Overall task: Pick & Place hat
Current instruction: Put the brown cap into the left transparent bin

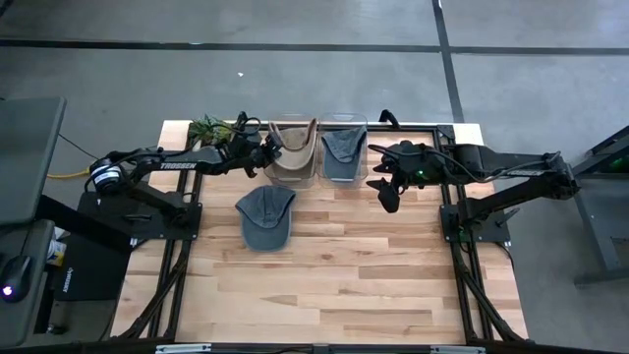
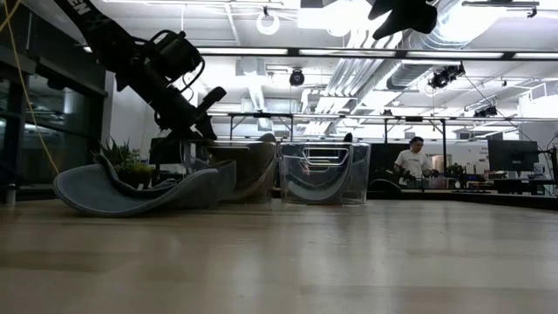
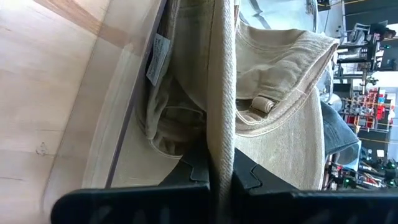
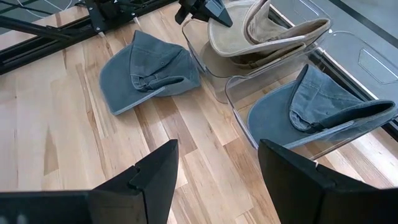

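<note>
Judging from the high view, the task was reckoned roughly two-thirds done. On the table [image 1: 324, 285], two clear bins stood at twelve o'clock. The right bin [image 1: 344, 123] already held a blue hat [image 1: 343, 147]. A tan hat [image 1: 293, 149] was lodged in the left bin [image 1: 292, 177], its brim pinched by the clenched left gripper [image 1: 267, 149], not yet let go. A second blue hat [image 1: 264, 216] lay loose on the wood, at six o'clock of that bin, left to be placed. The right gripper [image 1: 388, 192] hung released, holding nothing, at three o'clock of the bins.
</note>
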Motion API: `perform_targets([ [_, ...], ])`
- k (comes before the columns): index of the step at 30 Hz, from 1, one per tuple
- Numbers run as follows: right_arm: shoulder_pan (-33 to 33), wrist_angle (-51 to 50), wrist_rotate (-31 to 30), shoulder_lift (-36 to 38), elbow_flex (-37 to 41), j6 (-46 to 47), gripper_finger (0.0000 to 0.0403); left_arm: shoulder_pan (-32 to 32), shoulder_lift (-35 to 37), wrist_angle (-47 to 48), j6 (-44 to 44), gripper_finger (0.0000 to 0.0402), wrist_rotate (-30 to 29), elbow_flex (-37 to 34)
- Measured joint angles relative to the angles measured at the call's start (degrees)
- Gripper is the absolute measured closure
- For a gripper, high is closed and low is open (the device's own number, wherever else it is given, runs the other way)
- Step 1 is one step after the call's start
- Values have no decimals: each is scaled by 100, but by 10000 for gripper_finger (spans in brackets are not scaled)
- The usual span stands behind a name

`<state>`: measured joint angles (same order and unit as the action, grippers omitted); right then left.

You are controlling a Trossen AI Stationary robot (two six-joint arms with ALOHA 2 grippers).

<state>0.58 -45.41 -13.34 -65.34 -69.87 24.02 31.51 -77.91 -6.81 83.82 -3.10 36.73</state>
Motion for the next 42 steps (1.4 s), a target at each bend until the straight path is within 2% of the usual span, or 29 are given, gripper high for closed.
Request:
perform_targets([
  [4, 0, 0, 1, 0, 0, -1, 187, 0, -1, 4, -172, 400, 83, 0],
  [7, 0, 0, 2, 0, 0, -1, 187, 0, 0, 4, -241, 384, 128, 0],
  [16, 0, 0, 46, 0, 0, -1, 187, 2, 22, -61, -149, 273, 229, 22],
  [21, 0, 0, 80, 0, 0, -1, 187, 4, 82, 22, -148, 235, 298, 58],
  [27, 0, -9, 133, 0, 0, -1, 187, 0, 292, 300, -467, 227, 363, 368],
  [32, 0, -17, 195, 0, 0, -1, 187, 0, 344, 1404, -946, 227, 212, 759],
  [42, 0, -17, 197, 0, 0, -1, 187, 0, 353, 2545, -1352, 227, -116, 1177],
])
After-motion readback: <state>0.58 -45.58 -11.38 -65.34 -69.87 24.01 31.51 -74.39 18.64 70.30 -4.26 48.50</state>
